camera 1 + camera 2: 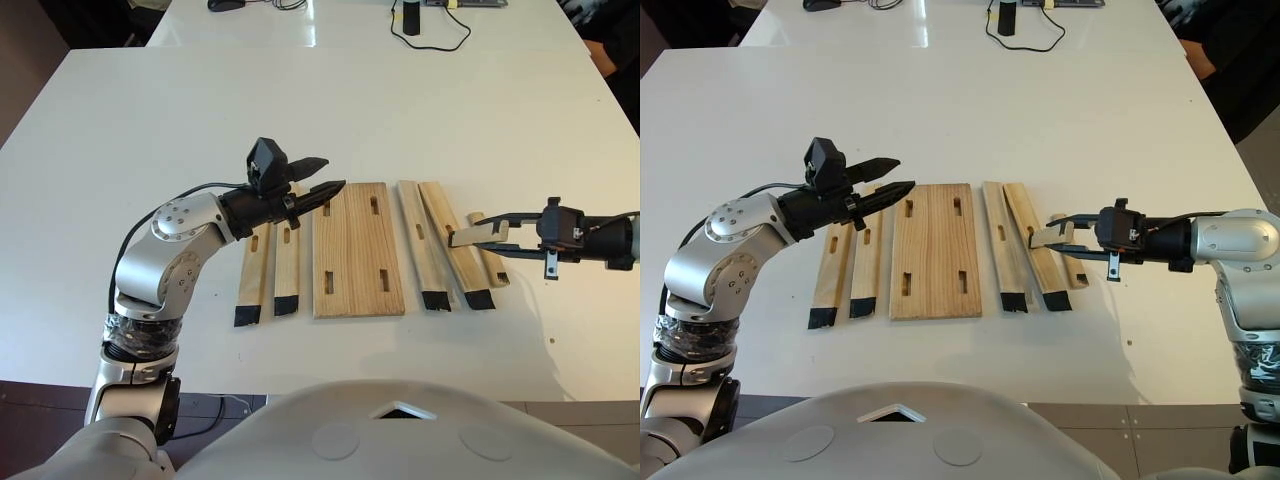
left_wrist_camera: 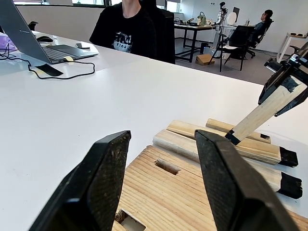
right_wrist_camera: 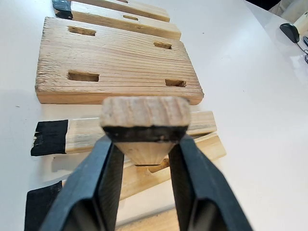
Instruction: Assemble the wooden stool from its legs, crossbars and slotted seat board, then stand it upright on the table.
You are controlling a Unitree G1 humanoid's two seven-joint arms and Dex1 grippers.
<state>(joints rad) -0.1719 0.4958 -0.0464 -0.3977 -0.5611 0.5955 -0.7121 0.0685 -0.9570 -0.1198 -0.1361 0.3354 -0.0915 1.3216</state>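
- Right gripper (image 3: pixel 144 144): fingers closed narrowly on one end of a short crossbar (image 3: pixel 144 114), one finger on each side of it. It sits at the right of the scene.
- Crossbar, held: raised off the table and pointing left, with its free end low over the right pair of legs. Whether it touches them cannot be told.
- Left gripper (image 1: pixel 332 172): fingers partly open and holding nothing. It hovers above the far left corner of the seat board, fingertips pointing right.
- Seat board (image 1: pixel 358 250): lying flat at the centre of the table, with four slots cut through it, two far and two near.
- Left pair of legs (image 1: pixel 287 262): flat, side by side, just left of the board. Their black-tipped ends are nearest the robot.
- Right pair of legs (image 1: pixel 422 245): flat, just right of the board, black tips near. The outer one is angled slightly.
- Second crossbar (image 1: pixel 1076 268): lying flat just right of the right legs, beneath the right gripper.
- Table (image 1: pixel 200 110): white top carrying all the parts.
- Far table: a black cable (image 1: pixel 428 38) and a mouse (image 1: pixel 226 5).
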